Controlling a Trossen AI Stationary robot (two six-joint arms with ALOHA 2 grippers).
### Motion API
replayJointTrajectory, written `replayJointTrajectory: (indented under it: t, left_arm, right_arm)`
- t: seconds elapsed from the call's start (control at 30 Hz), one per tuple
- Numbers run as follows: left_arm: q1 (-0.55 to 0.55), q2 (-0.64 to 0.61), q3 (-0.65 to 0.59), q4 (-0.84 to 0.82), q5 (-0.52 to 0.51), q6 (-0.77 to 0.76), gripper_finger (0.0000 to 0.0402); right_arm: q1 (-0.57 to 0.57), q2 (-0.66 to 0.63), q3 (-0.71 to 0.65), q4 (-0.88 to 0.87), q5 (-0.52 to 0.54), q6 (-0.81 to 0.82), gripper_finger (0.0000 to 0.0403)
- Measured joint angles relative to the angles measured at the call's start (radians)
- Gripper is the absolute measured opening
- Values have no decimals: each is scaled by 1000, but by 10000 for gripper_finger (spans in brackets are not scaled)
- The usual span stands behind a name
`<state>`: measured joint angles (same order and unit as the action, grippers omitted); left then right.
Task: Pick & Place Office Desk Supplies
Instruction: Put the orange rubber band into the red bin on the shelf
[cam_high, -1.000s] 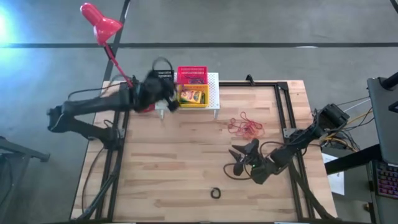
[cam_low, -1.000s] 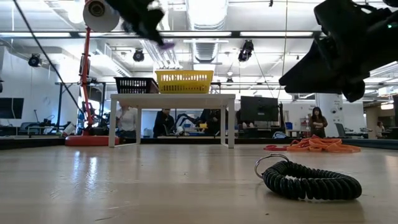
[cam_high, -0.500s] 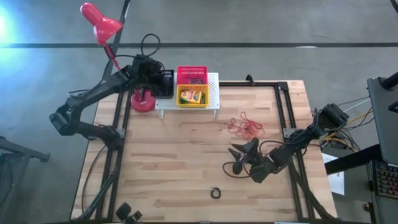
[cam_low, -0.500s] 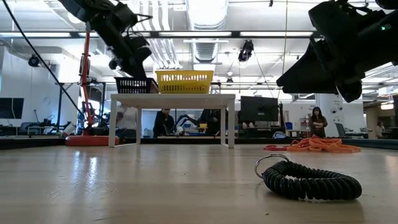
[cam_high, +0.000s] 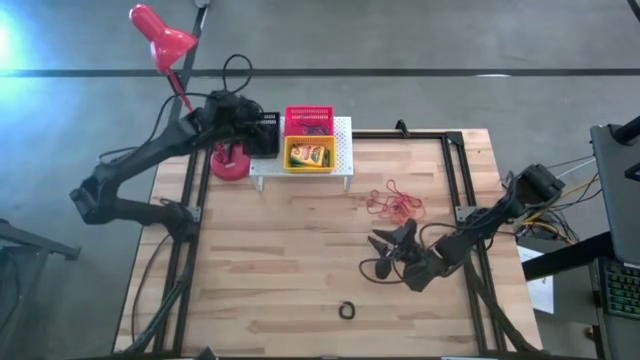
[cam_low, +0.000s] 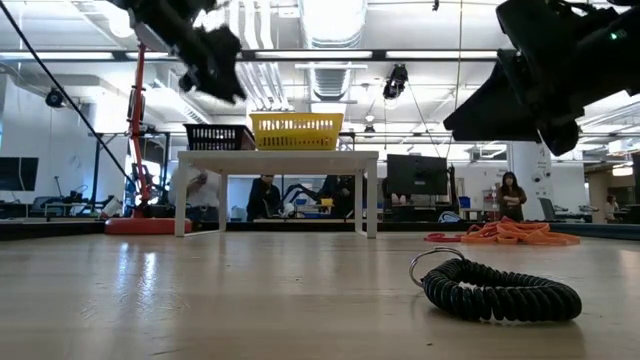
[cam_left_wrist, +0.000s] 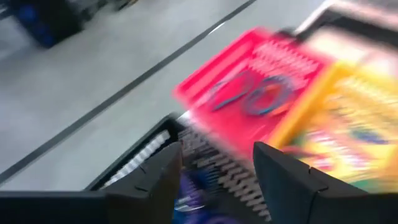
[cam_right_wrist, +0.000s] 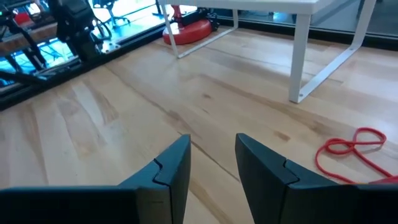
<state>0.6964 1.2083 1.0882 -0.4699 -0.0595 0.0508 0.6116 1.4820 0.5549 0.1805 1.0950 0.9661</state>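
**Count on the tabletop**

I count three mesh baskets: one black (cam_high: 263, 133), one red (cam_high: 308, 121), one yellow (cam_high: 309, 155). One crayon box (cam_high: 310, 155), one black coiled ring (cam_high: 347, 311), one heap of rubber bands (cam_high: 396, 203), number untellable.

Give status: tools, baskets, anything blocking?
Left tool open over black basket. Right tool open, empty, above table. Rubber bands unpicked. Nothing blocking.

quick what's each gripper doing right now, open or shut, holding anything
Left gripper: open, empty, above the black basket.
Right gripper: open, empty, over the bare table.
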Motion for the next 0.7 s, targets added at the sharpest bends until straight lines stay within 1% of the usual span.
replayJointTrajectory:
  t: [0.07,0.13,0.3,0.4,0.47,0.53,0.7]
  left_arm:
    - [-56,-23,0,19,19,-7,202]
    - [-129,-37,0,35,24,-4,197]
    - [-334,-46,-25,124,26,71,183]
    - [-449,-46,-69,208,27,132,177]
    - [-511,-46,-102,267,26,154,174]
    - [-561,-46,-136,329,26,156,172]
    - [-648,-46,-226,465,23,153,168]
  right_arm:
    - [-4,-16,0,-20,-6,14,123]
    - [-15,-44,0,-75,-36,61,123]
    - [-59,-141,1,-320,-215,252,123]
    - [-85,-201,1,-477,-336,348,123]
    - [-98,-233,1,-574,-399,393,124]
    - [-106,-262,1,-677,-423,455,130]
    - [-106,-326,1,-916,-429,607,161]
